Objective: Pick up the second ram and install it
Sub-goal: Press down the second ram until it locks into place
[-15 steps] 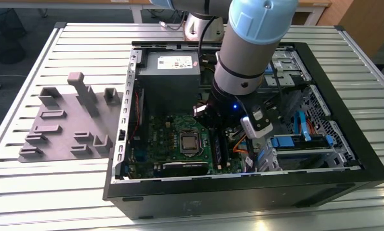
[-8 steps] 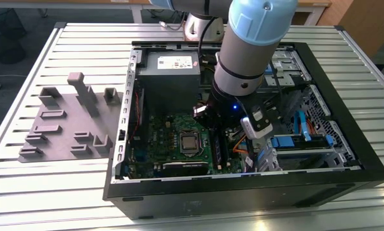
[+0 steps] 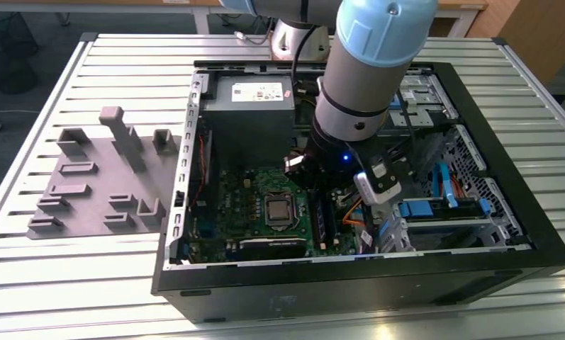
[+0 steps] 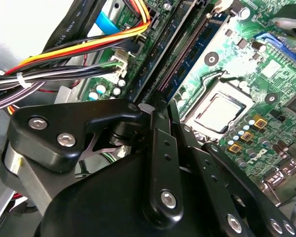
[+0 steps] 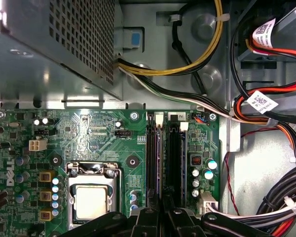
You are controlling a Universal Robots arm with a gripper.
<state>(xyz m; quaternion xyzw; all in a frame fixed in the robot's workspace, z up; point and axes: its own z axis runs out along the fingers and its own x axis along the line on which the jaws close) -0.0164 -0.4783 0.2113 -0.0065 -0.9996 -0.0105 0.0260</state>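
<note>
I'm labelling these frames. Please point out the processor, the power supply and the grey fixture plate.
processor (image 5: pixel 90 203): first wrist view, middle of its metal lid.
power supply (image 3: pixel 247 112): exterior view, its top face.
grey fixture plate (image 3: pixel 93 185): exterior view, flat bare base.

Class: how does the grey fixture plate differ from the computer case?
The fixture plate is light grey, the computer case black. The plate is flat with raised blocks; the case is a deep open box, with the arm reaching in. Both rest on the slatted table.
</note>
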